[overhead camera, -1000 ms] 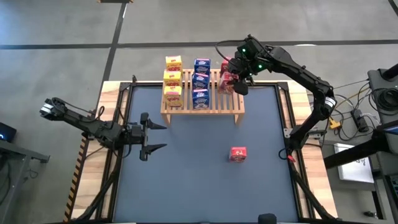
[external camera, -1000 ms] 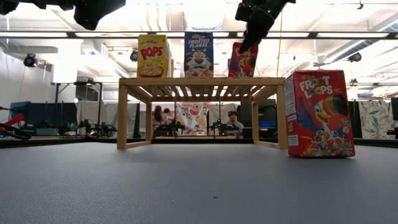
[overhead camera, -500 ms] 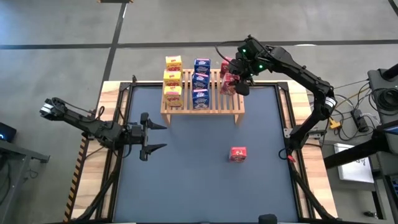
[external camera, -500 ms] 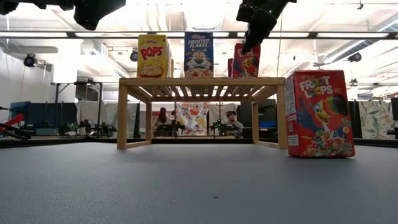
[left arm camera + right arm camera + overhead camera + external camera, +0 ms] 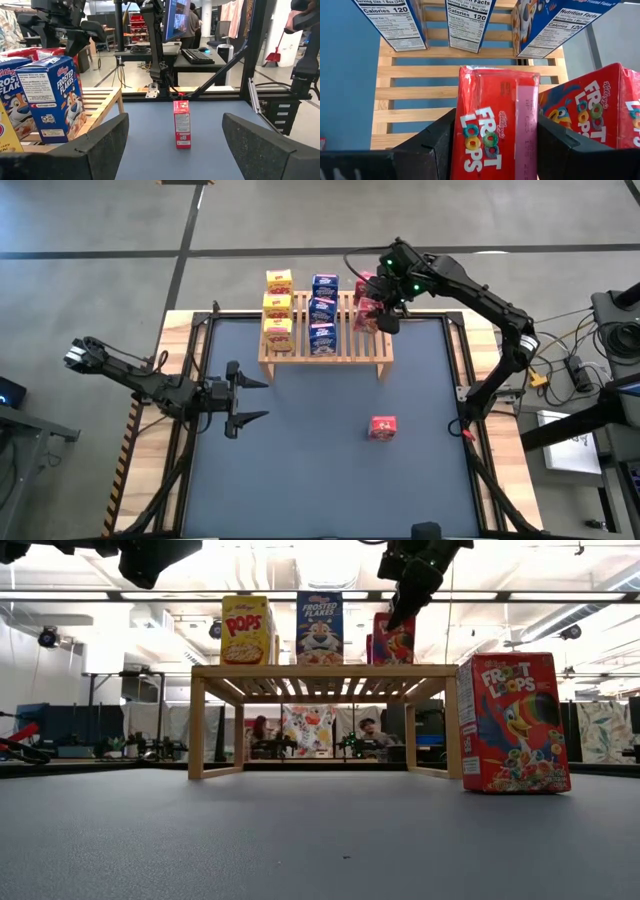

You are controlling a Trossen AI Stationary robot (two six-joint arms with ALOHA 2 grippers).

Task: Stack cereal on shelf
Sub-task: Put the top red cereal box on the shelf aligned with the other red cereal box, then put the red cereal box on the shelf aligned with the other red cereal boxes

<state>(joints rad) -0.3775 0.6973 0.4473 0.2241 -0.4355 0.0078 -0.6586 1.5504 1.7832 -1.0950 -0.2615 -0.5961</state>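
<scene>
The wooden rack (image 5: 345, 348) stands at the table's far side. Three yellow boxes (image 5: 277, 306) and three blue boxes (image 5: 322, 311) stand on its slats in rows. At its right end stand a red box (image 5: 600, 110) and a second red box (image 5: 495, 115), which is between the fingers of my right gripper (image 5: 379, 316). That gripper also shows in the low view (image 5: 402, 606), above the box (image 5: 393, 640). A third red box (image 5: 382, 427) stands on the blue table, also seen in the left wrist view (image 5: 182, 124). My left gripper (image 5: 250, 402) is open and empty over the table's left side. My right gripper pinches the red box near its top end (image 5: 462, 135) between its two fingers, one on each of two opposite sides. The fingers come from above, slanting down. The box stands upright, its bottom at the rack's slats (image 5: 392, 663), beside the other red box.
The rack's near right slats (image 5: 372, 348) are bare. The blue table (image 5: 300, 460) spreads between the rack and the near edge, with only the single red box on it. A black frame runs along the table's edges (image 5: 190, 380). People sit in the room beyond (image 5: 372, 732).
The red box in my right gripper has turned from tilted, its top leaning toward the table's right, to upright on the rack. The gripper has shifted slightly with it and stays shut on it.
</scene>
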